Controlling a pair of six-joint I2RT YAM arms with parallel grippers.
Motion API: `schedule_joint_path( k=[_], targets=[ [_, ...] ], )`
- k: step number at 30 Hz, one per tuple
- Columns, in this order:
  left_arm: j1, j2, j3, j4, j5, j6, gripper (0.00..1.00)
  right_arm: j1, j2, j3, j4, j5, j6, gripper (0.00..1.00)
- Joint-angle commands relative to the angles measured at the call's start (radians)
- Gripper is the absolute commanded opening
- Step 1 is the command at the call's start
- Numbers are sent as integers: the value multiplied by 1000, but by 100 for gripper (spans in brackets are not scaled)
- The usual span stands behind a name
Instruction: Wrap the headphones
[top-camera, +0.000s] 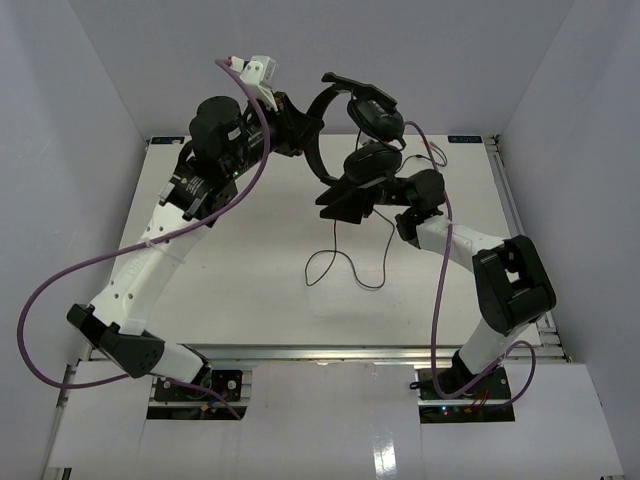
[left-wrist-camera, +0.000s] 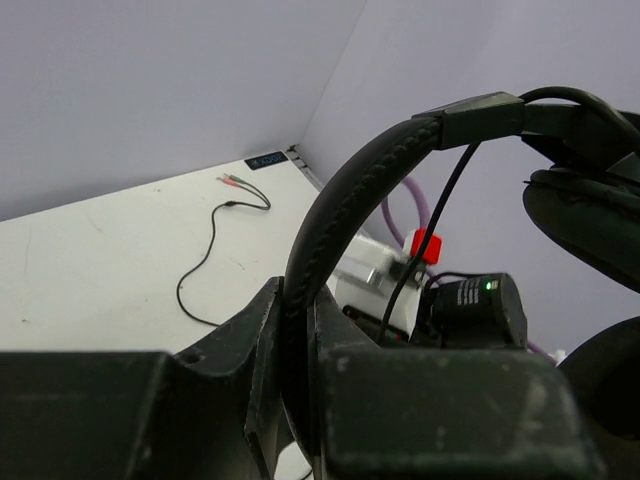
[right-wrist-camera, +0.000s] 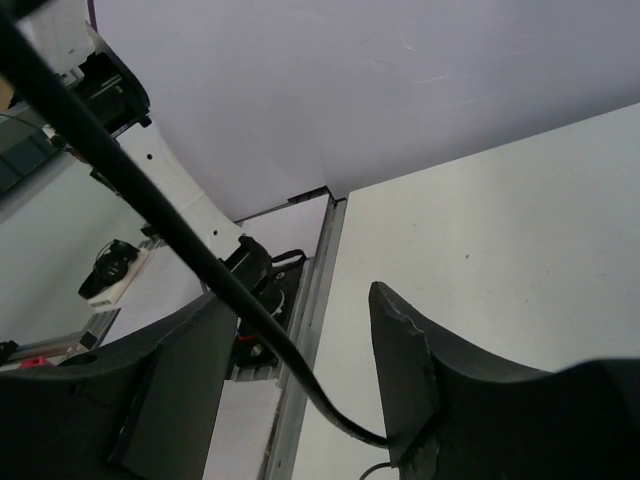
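High above the white surface (top-camera: 230, 290), the left tool (top-camera: 303, 128) is clamping the headband (left-wrist-camera: 330, 215) of the black headphones (top-camera: 378, 115), its fingers (left-wrist-camera: 262, 350) pressing tight on either side of the padded band. Both earcups are hanging in mid-air near the back wall, one above the other. Just below them, the right tool (top-camera: 343, 203) is gaping wide and gripping nothing. The thin black cable (right-wrist-camera: 150, 200) is running slantwise through the gap and meeting the base of one finger (right-wrist-camera: 410, 380). From the earcups the cable is drooping to the surface and lying in loose loops. Its pink and green plugs (left-wrist-camera: 232, 180) are resting near the far right corner, beside a small dark label (left-wrist-camera: 267, 160). Thick purple cables (top-camera: 245, 185) are arcing from both arms, the left one looping past the left tool.
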Motion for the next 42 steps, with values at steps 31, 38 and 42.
schedule_joint_path(
  k=[31, 38, 42],
  targets=[
    [56, 177, 164, 150, -691, 371, 0, 220, -300, -230, 22, -24, -235, 43],
    [73, 212, 161, 168, -691, 387, 0, 242, -288, -214, 68, -19, -190, 42],
    [73, 184, 172, 161, -654, 328, 0, 241, -274, -210, 63, -5, -200, 44]
  ],
)
